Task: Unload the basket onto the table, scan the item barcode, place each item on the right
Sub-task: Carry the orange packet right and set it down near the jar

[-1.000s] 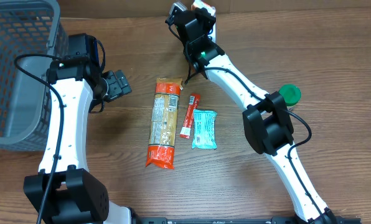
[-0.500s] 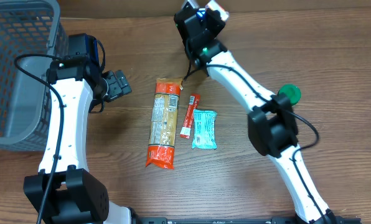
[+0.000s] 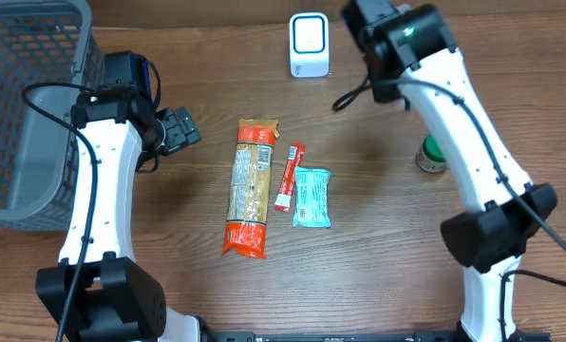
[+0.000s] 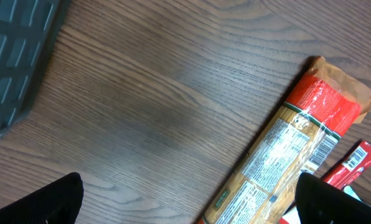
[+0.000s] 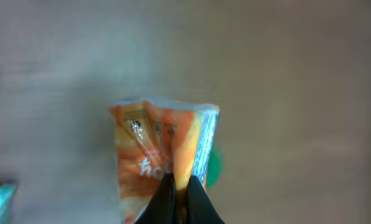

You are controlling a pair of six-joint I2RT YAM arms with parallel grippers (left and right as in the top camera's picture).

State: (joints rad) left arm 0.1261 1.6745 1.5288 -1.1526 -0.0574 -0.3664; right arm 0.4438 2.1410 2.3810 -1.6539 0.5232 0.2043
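Hardly any print legible
The orange packet (image 5: 154, 155) bears white letters "ho" – the rest cut off; the pasta bag (image 4: 285, 155) label is too small.

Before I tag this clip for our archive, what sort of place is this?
Probably a mock shop checkout: a white barcode scanner, a sealed pasta packet and a grey shopping basket.

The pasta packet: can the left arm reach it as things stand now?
Probably yes. The left gripper is open and empty, beside the pasta packet, with only bare table between them.
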